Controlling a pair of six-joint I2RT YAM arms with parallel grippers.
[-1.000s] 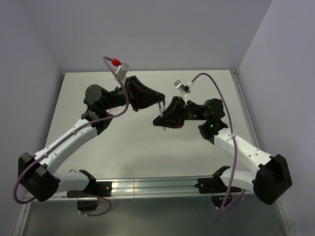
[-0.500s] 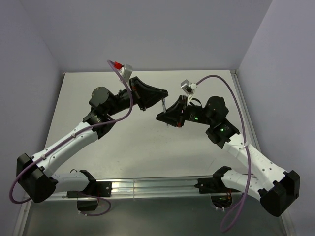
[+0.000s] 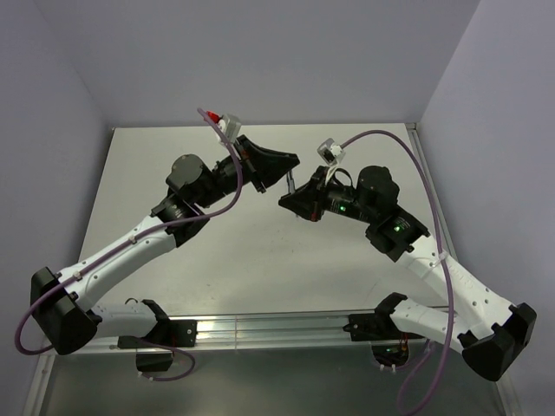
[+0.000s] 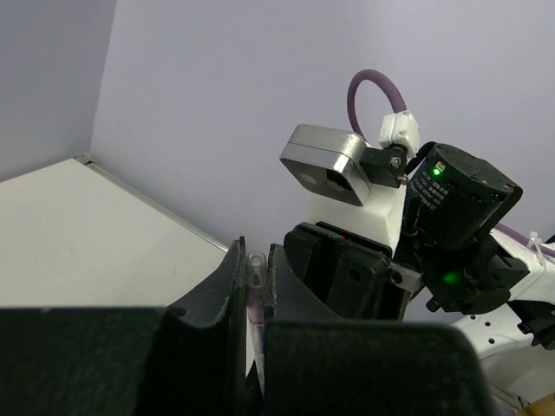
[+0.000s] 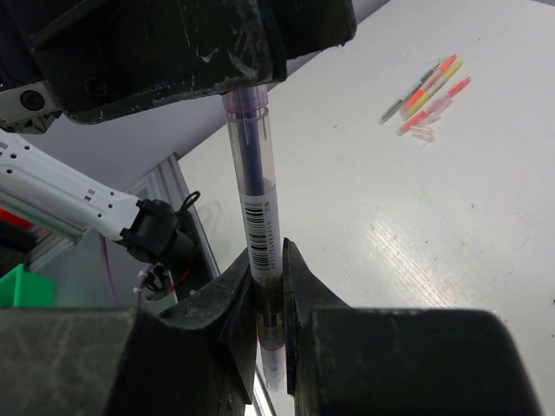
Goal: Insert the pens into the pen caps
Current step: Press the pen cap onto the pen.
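Pens (image 5: 427,91) litter the white table (image 5: 451,225) under lilac walls (image 3: 260,52), left gripper (image 4: 257,269) and right gripper (image 5: 267,260) clamping one clear pen (image 5: 254,186).

A pale matte table (image 3: 260,277) is boxed in by plain lavender walls: the far wall (image 3: 260,61), the left wall (image 3: 43,130) and the right wall (image 3: 507,104). An aluminium rail (image 3: 269,328) runs along its near edge. The light is soft and even.
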